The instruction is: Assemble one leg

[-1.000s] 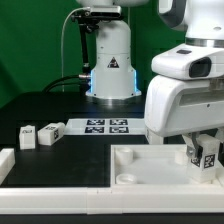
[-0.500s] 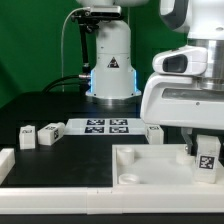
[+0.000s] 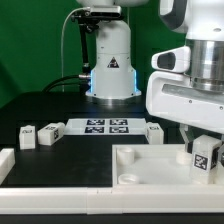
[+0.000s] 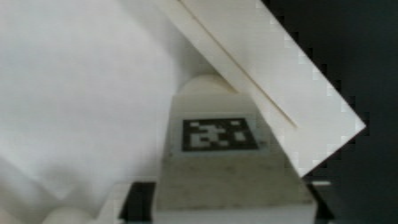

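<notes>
My gripper [image 3: 206,150] is shut on a leg [image 3: 207,156], a small white block with a square tag, and holds it over the near right corner of the large white panel [image 3: 150,166] on the exterior view's right. In the wrist view the leg [image 4: 217,135] stands between my two dark fingers [image 4: 150,200], tag facing the camera, with the panel [image 4: 71,90] and its raised edge behind it. The gripper [image 4: 228,206] grips the leg's sides. I cannot tell whether the leg's lower end touches the panel.
Two loose legs [image 3: 27,136] [image 3: 49,131] lie on the exterior view's left, and a third [image 3: 154,131] lies behind the panel. The marker board [image 3: 108,126] lies in front of the robot base. A white part [image 3: 6,160] sits at the left edge.
My hand has turned with the leg, uncovering the loose leg behind the panel. The leg still sits near the panel's right edge.
</notes>
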{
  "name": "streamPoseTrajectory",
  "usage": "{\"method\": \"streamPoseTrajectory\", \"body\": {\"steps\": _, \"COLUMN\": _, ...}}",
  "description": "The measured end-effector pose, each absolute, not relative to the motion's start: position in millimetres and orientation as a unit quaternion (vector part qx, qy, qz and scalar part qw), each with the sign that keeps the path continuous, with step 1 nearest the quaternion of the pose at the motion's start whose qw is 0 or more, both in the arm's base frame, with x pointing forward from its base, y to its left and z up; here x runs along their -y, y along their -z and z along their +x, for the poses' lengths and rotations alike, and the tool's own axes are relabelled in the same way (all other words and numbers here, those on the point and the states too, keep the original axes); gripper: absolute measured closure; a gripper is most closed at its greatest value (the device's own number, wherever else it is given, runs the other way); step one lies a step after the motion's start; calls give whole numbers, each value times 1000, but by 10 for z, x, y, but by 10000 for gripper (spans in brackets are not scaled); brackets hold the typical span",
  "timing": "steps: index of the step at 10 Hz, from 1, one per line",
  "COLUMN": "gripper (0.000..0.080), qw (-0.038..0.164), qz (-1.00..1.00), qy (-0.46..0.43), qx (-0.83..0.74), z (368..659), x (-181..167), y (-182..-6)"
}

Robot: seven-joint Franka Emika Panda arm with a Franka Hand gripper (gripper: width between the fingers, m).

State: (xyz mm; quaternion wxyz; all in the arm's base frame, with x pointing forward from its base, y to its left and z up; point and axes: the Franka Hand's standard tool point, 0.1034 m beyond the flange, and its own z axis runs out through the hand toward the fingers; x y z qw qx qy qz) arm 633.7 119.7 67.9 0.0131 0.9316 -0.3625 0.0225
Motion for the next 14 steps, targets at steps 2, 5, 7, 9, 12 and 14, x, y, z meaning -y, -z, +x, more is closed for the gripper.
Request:
{"method": "streamPoseTrajectory", "body": {"steps": 2, "gripper": 331, "qw": 6, "qz": 945, "qy": -22, "qx": 327, "z": 6332, "x": -1197, "y": -700}}
{"method": "streamPoseTrajectory", "body": {"steps": 5, "gripper": 159, "qw": 7, "qz": 989, "qy": -19, "qx": 148, "z": 6330, "x": -1138, "y": -702}}
{"method": "streamPoseTrajectory", "body": {"steps": 7, "gripper": 151, "qw": 9, "qz": 998, "qy": -15, "qx": 66, "z": 6290, "x": -1159, "y": -668}}
{"method": "streamPoseTrajectory", "body": {"steps": 9, "gripper": 150, "qw": 16, "qz": 999, "qy": -13, "qx": -36, "z": 6261, "x": -1238, "y": -652}}
{"method": "streamPoseTrajectory", "body": {"steps": 12, "gripper": 150, "qw": 20, "qz": 990, "qy": -15, "qx": -140, "z": 6278, "x": -1296, "y": -689}}
{"method": "streamPoseTrajectory", "body": {"steps": 14, "gripper": 150, "qw": 29, "qz": 964, "qy": -15, "qx": -264, "z": 6310, "x": -1241, "y": -703}}
